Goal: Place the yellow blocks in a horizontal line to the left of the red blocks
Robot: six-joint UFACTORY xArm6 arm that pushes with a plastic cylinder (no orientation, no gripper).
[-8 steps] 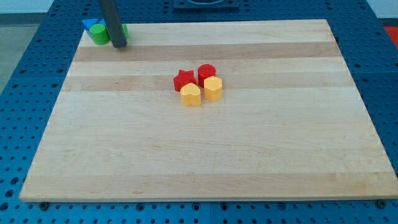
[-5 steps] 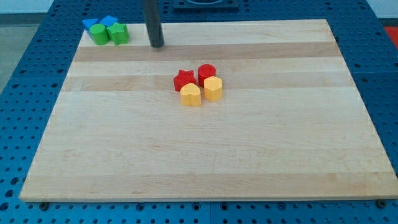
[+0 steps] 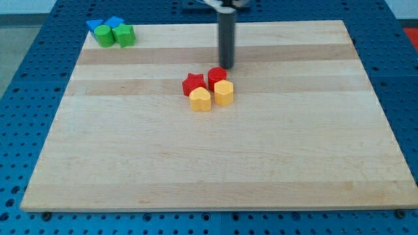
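Observation:
Four blocks cluster near the board's middle. A red star block point(image 3: 192, 83) sits at the cluster's left, a red round block point(image 3: 217, 76) at its top right. A yellow block point(image 3: 200, 100) lies just below the red star, and a second yellow block point(image 3: 224, 93) lies just below the red round block. The yellow blocks touch or nearly touch the red ones. My tip point(image 3: 226, 66) stands just above and slightly right of the red round block, close to it; contact cannot be told.
Two green blocks point(image 3: 114, 35) and two blue blocks point(image 3: 104, 25) sit packed in the board's top left corner. The wooden board point(image 3: 209, 163) lies on a blue perforated table.
My tip has moved from the top left corner, by the green blocks, rightward and down to just above the red round block. No block has moved.

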